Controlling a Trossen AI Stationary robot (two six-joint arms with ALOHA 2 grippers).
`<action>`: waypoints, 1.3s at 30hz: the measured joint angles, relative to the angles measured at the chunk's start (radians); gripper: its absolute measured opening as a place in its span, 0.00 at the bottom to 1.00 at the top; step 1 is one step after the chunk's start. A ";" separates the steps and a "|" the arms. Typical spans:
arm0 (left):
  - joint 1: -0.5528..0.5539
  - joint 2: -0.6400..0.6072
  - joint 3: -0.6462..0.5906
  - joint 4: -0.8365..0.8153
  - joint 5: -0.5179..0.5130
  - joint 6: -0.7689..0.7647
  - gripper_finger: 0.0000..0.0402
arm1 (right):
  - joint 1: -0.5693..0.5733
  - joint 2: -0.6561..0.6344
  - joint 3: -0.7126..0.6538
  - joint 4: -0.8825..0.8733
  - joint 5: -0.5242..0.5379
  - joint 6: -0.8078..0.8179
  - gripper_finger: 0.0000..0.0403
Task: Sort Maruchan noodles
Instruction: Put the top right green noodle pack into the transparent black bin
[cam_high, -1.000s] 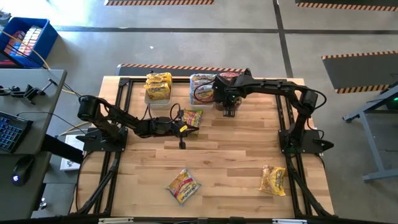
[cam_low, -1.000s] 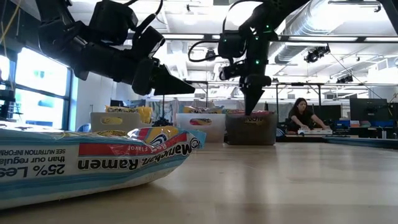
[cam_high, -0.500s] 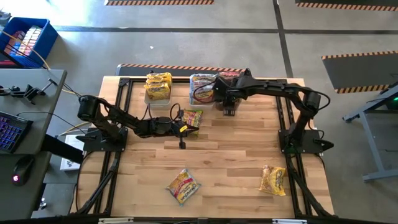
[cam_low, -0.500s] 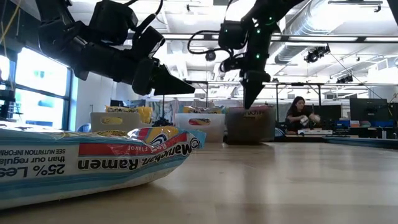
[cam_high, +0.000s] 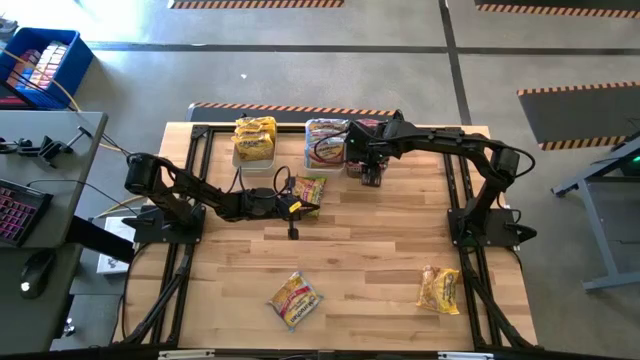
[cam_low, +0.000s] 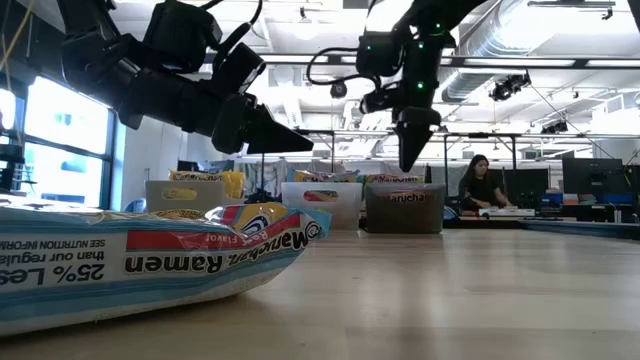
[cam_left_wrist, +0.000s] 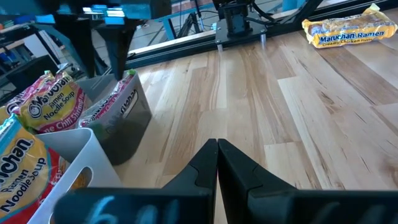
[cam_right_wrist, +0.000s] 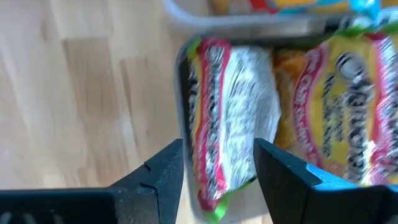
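Right wrist view: a Maruchan noodle packet w/ red-green edge print stands on edge in the dark bin, just beneath the right end effector, whose fingers are spread apart w/ nothing between them — released.

Other packets: yellow ones in the left clear bin, mixed ones in the middle clear bin. Loose on the table: one w/ green edge near centre, one toward the front, one front right. Low view has a blue-banded packet lying right at the lens.

Left end effector is clenched, empty, hovering just beside the green-edged packet.

Handling, as a guess: packets are light, crinkly film over a brittle noodle block, slippery when pinched flat. Best hold is across the short width at mid-body, or on a crimped end seam; squeeze gently so the block doesn't crack. Lying flat, a finger must slide under an edge first.

Beyond the table, a person sits at a desk.
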 joint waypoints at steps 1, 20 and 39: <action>0.000 0.000 0.000 0.000 0.000 0.000 0.01 | -0.002 0.002 -0.001 -0.010 -0.005 -0.001 0.43; 0.000 0.000 0.000 -0.002 0.000 0.000 0.01 | -0.135 0.058 -0.003 0.054 -0.217 -0.008 0.43; 0.000 0.000 0.000 -0.002 0.000 0.000 0.01 | -0.134 0.088 -0.003 0.111 -0.214 -0.082 0.02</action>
